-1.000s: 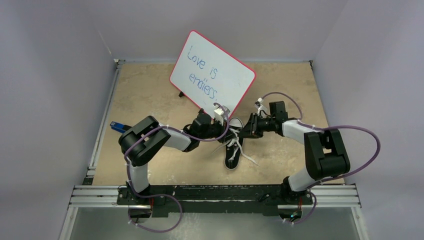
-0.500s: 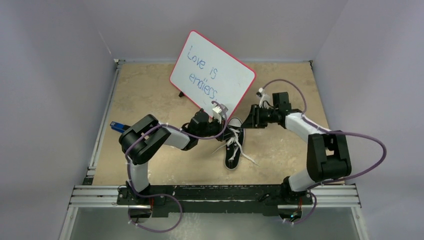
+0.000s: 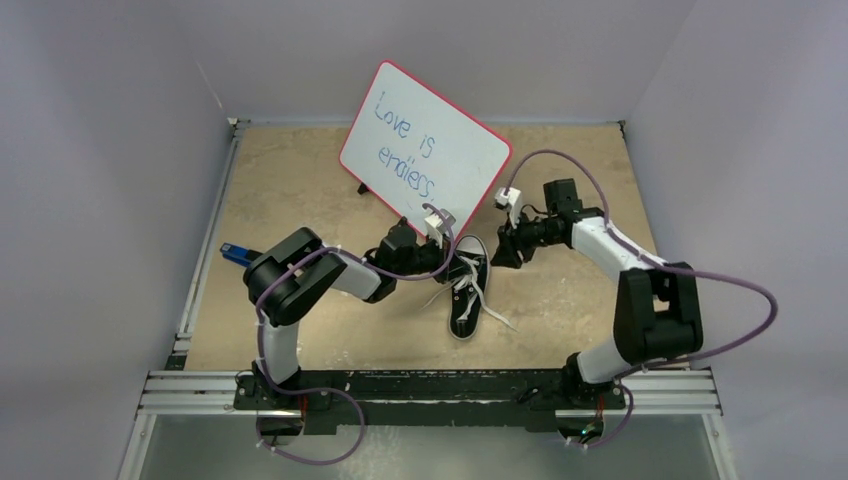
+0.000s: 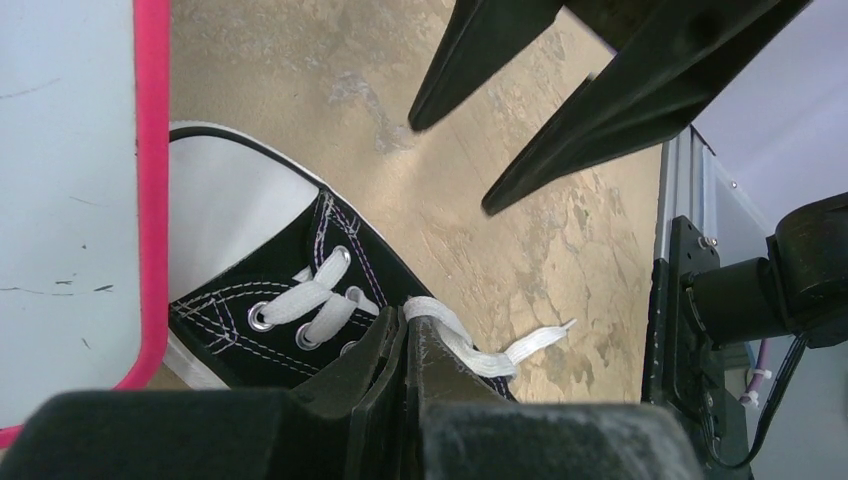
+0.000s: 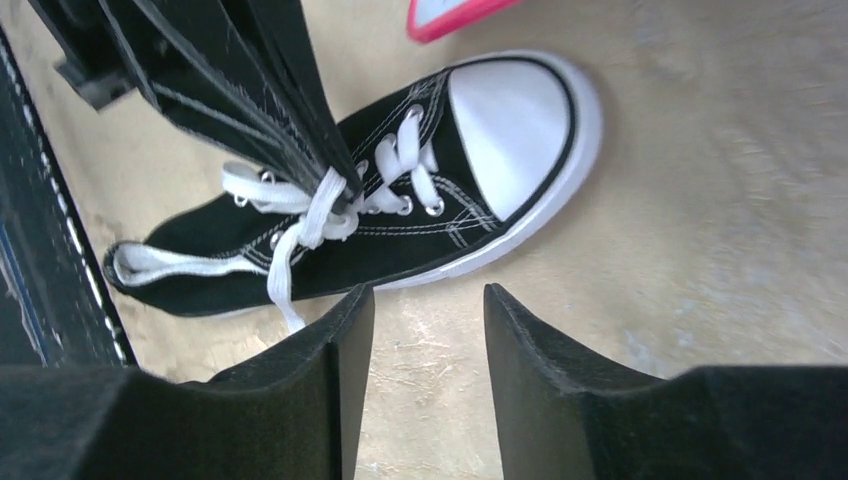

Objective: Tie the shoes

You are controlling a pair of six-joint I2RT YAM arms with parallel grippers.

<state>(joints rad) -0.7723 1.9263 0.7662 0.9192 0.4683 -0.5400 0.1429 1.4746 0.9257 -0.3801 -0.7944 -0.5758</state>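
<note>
Pinching a white lace point(image 4: 455, 345) up off the black sneaker point(image 5: 330, 250), the left fingers point(image 4: 370, 370) clamp shut; the right fingers point(image 5: 320, 380) hover spread and empty nearby, probably to take it.

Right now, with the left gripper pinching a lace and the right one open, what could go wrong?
Nothing pins the sneaker: the open right gripper hangs clear, so the left gripper pulling its lace may drag or tip it. The whiteboard stands close beside the left gripper and could get knocked.
</note>
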